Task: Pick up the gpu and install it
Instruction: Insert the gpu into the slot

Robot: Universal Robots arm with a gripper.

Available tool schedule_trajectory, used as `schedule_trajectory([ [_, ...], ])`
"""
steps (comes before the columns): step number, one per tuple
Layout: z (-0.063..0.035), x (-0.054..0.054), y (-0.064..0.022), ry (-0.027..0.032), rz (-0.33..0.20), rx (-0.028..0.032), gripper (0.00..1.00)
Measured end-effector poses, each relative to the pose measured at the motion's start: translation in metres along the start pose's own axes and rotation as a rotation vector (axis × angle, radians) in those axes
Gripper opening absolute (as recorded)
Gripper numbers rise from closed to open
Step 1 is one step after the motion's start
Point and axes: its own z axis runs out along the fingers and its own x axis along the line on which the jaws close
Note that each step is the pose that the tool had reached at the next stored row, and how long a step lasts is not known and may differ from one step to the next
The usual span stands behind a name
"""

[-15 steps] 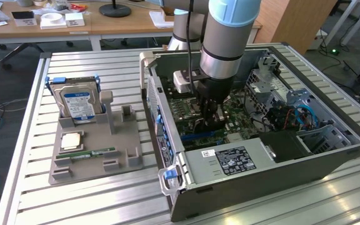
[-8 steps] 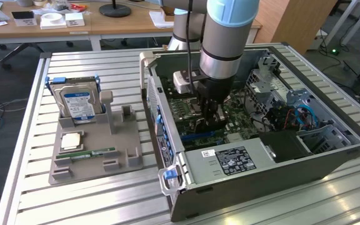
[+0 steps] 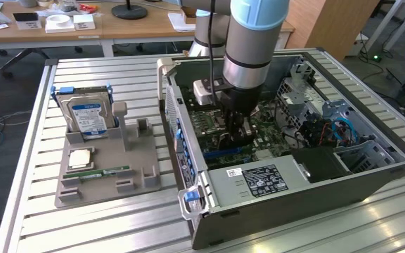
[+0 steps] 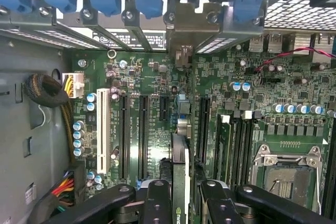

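Working across from the exterior view's left.

Well apart from my hand (image 3: 234,138), the hard drive (image 3: 88,117) is standing upright in the grey holder (image 3: 143,182) on the bench (image 3: 118,226). Its blue label is carrying print I am not managing to read. The RAM stick (image 3: 104,172) is lying flat in the same holder, equally far from the hand.

The hand is reaching down into the open computer case (image 3: 294,211) and clenching on the gpu (image 4: 180,163). The card is sitting edge-on between my fingers (image 4: 157,203) and running away from the hand over the motherboard (image 4: 157,77), between the long black slots (image 4: 143,135). Its metal bracket (image 4: 181,40) is at the far end, by the case's rear openings. I cannot tell whether its lower edge is seated.

Handling, my judgement: light, stiff and thin, but fragile. The smooth faces may be slipping in the pads, so I am pinching across both flat faces near the upper edge and keeping off the contacts.

Writing: a small green-and-white mark on the card's edge beside my fingers reads NVIDIA, partly cut off. The white label (image 3: 259,179) on the power supply, near the hand toward the exterior view's right, is showing print too fine to read.
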Motion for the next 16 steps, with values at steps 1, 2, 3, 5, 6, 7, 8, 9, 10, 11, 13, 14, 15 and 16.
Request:
schedule_trajectory([
  [1,0.0,-0.0003,0.0,0.0,0.0,0.0002,0.26],
  [2,0.0,-0.0006,0.0,0.0,0.0,0.0004,0.26],
  [3,0.0001,-0.001,0.0001,0.0,0.0,0.0006,0.26],
  [5,0.0,-0.0011,0.0006,0.0001,0.0,0.0006,0.26],
  [6,0.0,-0.0011,0.0013,0.0,0.0,0.0007,0.26],
  [7,-0.0001,-0.0011,0.0021,0.0,0.0,0.0006,0.26],
  [8,-0.0001,-0.0011,0.0029,0.0,0.0,0.0008,0.26],
  [9,-0.0001,-0.0012,0.0037,0.0,0.0,0.0008,0.26],
  [10,-0.0001,-0.0012,0.0044,-0.0001,0.0,0.0009,0.26],
  [11,-0.0001,-0.0012,0.0048,-0.0002,0.0,0.0009,0.26],
  [13,-0.0001,-0.0012,0.005,-0.0001,0.0,0.0007,0.26],
  [14,0.0,-0.0011,0.0051,-0.0001,0.0,0.0007,0.26],
  [15,0.0001,-0.0011,0.0052,0.0001,0.0,0.0007,0.26],
  [16,0.0002,-0.0011,0.0052,0.0002,0.0,0.0006,0.26],
])
